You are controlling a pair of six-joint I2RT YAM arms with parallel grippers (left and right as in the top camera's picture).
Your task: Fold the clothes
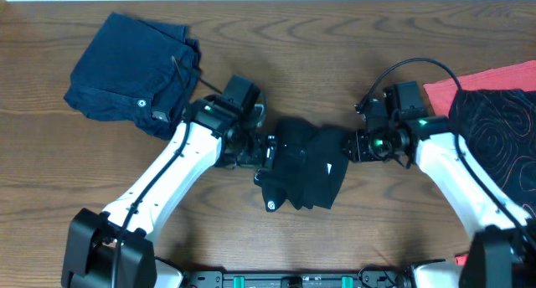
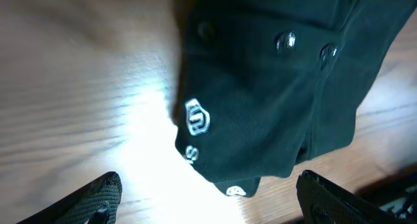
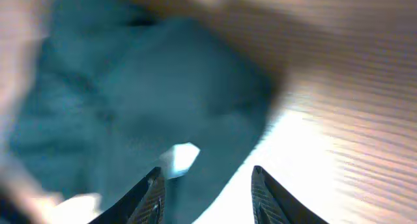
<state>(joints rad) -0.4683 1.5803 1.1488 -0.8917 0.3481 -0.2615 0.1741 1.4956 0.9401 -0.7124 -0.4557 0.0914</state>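
The left end effector (image 2: 208, 185) hangs spread wide and empty at the edge of the black T-shirt (image 1: 306, 167), which lies bunched mid-counter (image 1: 251, 37). The right end effector (image 3: 207, 175) looks parted too, though blurred. A navy garment (image 1: 126, 70) lies folded; the red-and-black pile (image 1: 494, 104) waits.

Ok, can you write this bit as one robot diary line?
task: fold clothes | black garment: bunched mid-table | left tool: open, at one edge | right tool: open, at opposite edge
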